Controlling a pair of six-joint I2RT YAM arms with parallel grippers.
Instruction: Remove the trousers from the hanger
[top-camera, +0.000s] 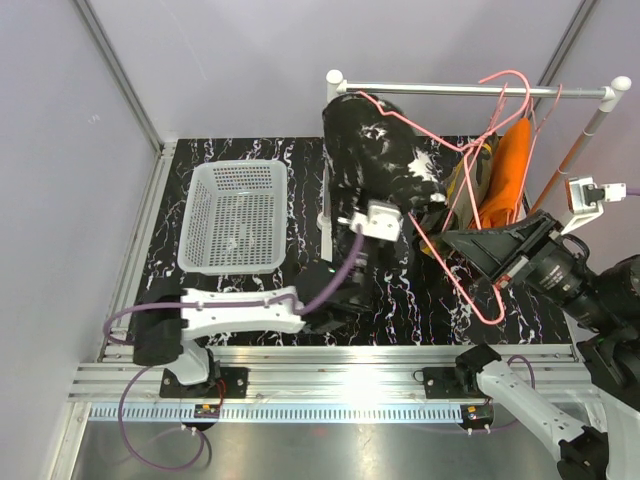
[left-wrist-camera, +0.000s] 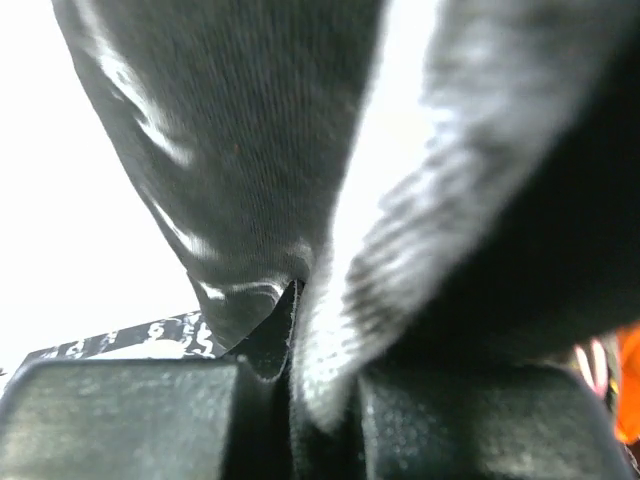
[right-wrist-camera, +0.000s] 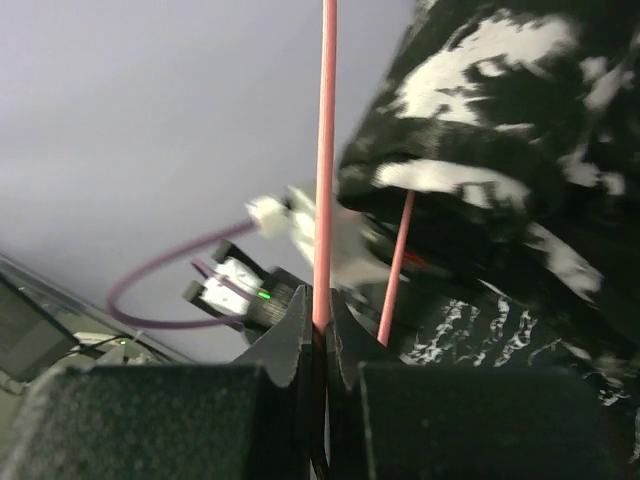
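From the near edge, the left arm reaches low across the table and then up, the left gripper (left-wrist-camera: 300, 375) pinched tight on a fold of the black trousers (top-camera: 370, 150). The right arm angles up and leftward, the right gripper (right-wrist-camera: 318, 322) clamped on the pink hanger wire (right-wrist-camera: 325, 150). Farther back, the camouflage trousers (top-camera: 482, 172) and orange trousers (top-camera: 512, 160) hang below the rail (top-camera: 450, 89).

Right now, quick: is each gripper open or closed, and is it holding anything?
The left gripper is closed on the cloth of the black trousers.
The right gripper is closed on the wire of the pink hanger.
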